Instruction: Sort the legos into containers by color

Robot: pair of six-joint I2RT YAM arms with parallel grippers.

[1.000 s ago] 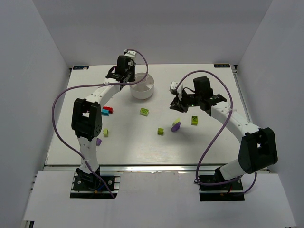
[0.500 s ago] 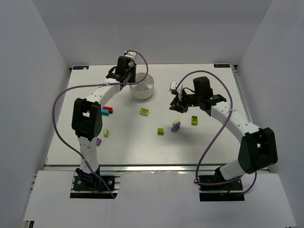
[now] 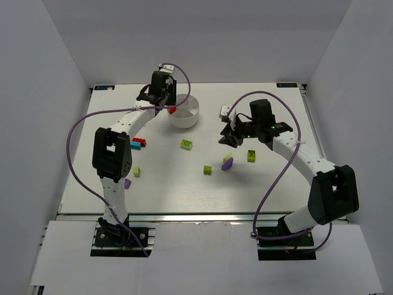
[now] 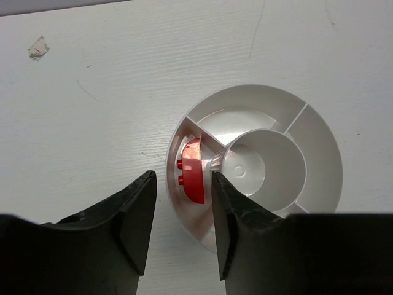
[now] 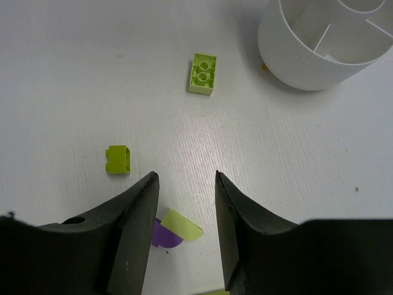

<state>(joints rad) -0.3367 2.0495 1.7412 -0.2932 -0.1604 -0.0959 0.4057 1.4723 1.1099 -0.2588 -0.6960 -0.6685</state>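
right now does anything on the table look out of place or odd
Little stands out. A small torn scrap lies on the table apart from the dish, and a lime curved lego lies overlapping a purple lego. Nothing looks spilled or broken.

A white matte tabletop (image 3: 172,190) was shown, enclosed by plain white panel walls (image 3: 37,92).
A small scrap of crumpled clear tape (image 4: 38,46) was seen stuck to the tabletop, whose surface was marked by fine scratches. A silver metal rail (image 3: 202,216) was fitted along its near edge, and a small dark label (image 3: 103,88) was fixed at its far left corner.
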